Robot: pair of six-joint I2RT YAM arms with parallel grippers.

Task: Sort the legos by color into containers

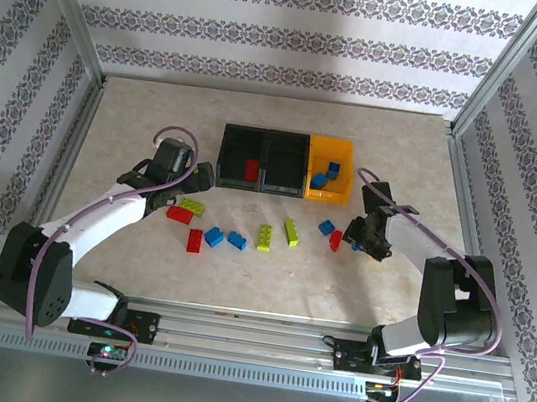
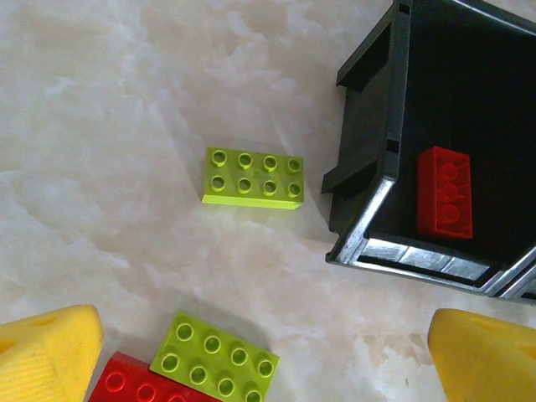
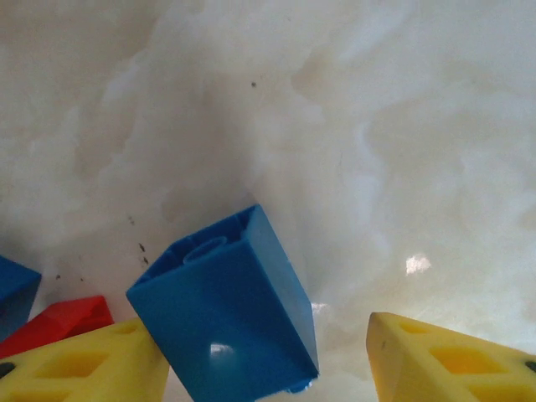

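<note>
Overhead, I see a row of three small open-topped plastic bins (image 1: 268,132) at the far middle of the pale marbled surface (image 1: 385,299), with two black ones on the left and a yellow-orange bin (image 1: 346,167) on the right. A red studded brick (image 1: 251,169) lies in the leftmost black bin (image 1: 225,154), and blue studded bricks (image 1: 330,173) lie in the yellow-orange bin. Loose red, blue and lime-green bricks (image 1: 265,238) are scattered on the surface just in front of the row, between the two arms. The left arm's fingers (image 2: 50,352) are fully released and stand wide apart above a lime-green eight-stud brick (image 2: 216,356) that touches a red brick at the frame's edge (image 2: 138,383). A second lime-green brick (image 2: 253,177) lies flat, studs up, just beside the black bin's near corner. The right arm's fingers (image 3: 452,360) are parted around a tilted blue brick (image 3: 226,318), hollow underside showing. It leans on one finger, and bare surface shows between it and the other, so it is not grasped. A small red brick (image 3: 59,322) lies close beside it.
</note>
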